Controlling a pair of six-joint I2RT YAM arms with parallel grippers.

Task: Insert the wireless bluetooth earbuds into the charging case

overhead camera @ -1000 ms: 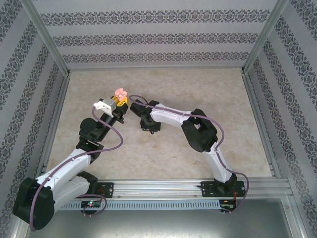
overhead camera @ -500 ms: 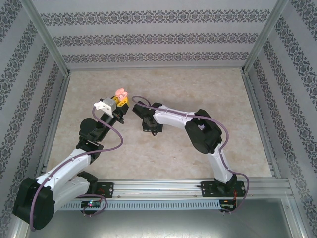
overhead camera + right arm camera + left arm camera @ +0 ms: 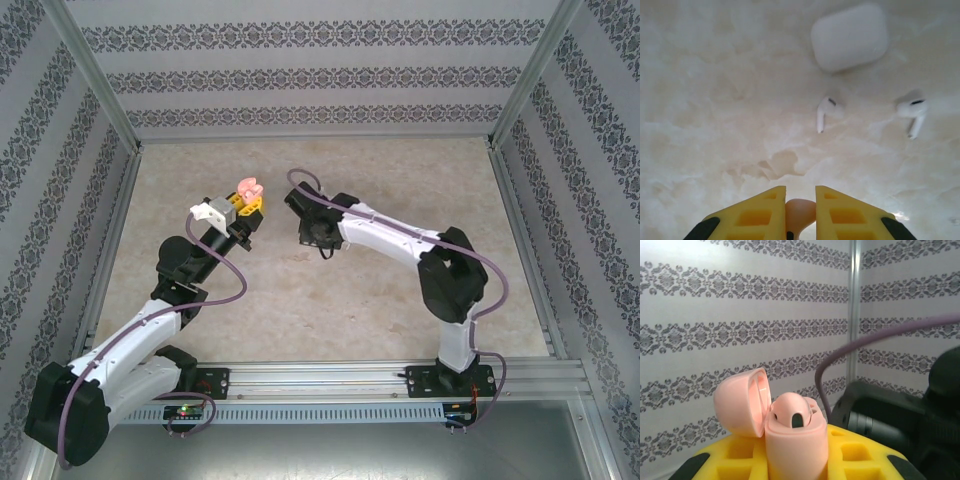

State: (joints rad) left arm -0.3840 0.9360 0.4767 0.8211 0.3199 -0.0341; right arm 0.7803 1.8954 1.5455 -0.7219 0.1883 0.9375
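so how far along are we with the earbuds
Done: one pinkish earbud looks seated in the open pink plastic charging case that the left hand holds. In hand: the right hand pinches the second pinkish earbud. Left: seating it, then two white stemmed earbuds lying beside the closed white case on the marble-look table.

Pale, cream marbled tabletop [image 3: 330, 300] enclosed by three walls, the far wall [image 3: 320, 75], left wall [image 3: 50, 200] and right wall [image 3: 590, 200], all papered in white with grey bands of damask ornament. Slim metal posts rise at the far left corner [image 3: 92, 75] and far right corner [image 3: 537, 75]. A silver metal rail [image 3: 330, 375] runs along the near edge. Close up, the marbling shows a darker brownish patch [image 3: 775, 165]
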